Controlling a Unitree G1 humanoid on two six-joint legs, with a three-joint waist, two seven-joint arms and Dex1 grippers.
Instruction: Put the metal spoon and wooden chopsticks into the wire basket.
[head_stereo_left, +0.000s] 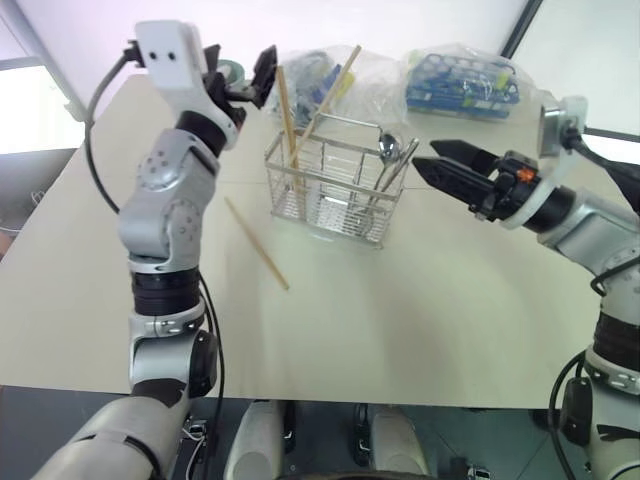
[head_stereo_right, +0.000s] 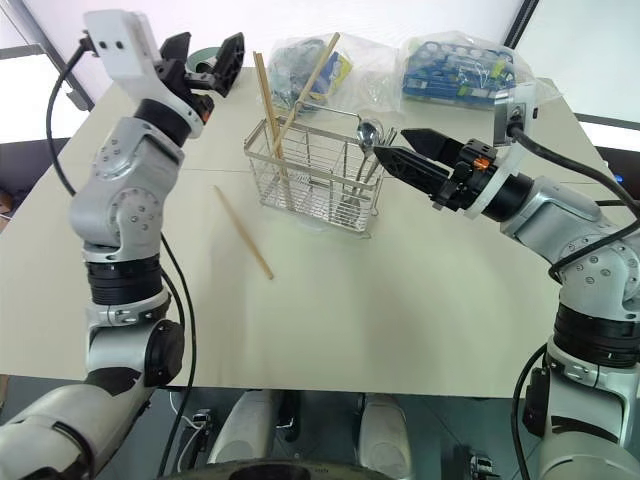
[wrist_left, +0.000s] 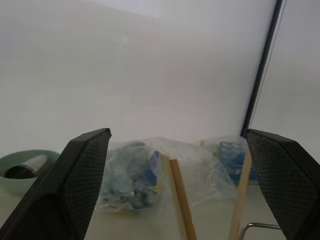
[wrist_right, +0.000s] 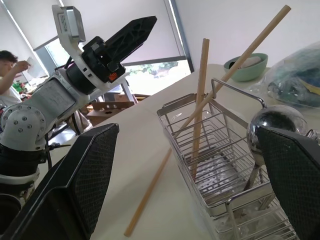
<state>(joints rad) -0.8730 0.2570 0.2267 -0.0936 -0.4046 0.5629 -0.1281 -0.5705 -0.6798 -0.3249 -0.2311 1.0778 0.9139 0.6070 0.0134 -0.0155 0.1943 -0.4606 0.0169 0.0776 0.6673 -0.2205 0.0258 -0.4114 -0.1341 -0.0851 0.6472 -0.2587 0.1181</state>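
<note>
From the left eye, the wire basket (head_stereo_left: 335, 190) stands on the desk (head_stereo_left: 420, 310) toward its far edge, about midway between the side edges. Three wooden chopsticks (head_stereo_left: 287, 115) stand tilted in its left end, crossing above the rim, and the metal spoon (head_stereo_left: 388, 150) leans bowl-up in the right end. A fourth chopstick (head_stereo_left: 257, 243) lies flat on the desk just left of the basket. The left gripper (head_stereo_left: 240, 72) is raised left of the upright sticks, jaws apart and empty. The right gripper (head_stereo_left: 445, 160) hangs just right of the basket, jaws apart, holding nothing. Two clear plastic bags (head_stereo_left: 462, 78) sit along the far edge.

The right eye gives the same layout.

In the left wrist view, wide-spread fingers (wrist_left: 75, 185) frame three stick tips, the bags and a green bowl (wrist_left: 20, 170) on the desk.

In the right wrist view, spread fingers (wrist_right: 80, 185) frame the basket, crossed sticks, the spoon's bowl and the loose stick. A person (wrist_right: 12, 67) sits in the background.
</note>
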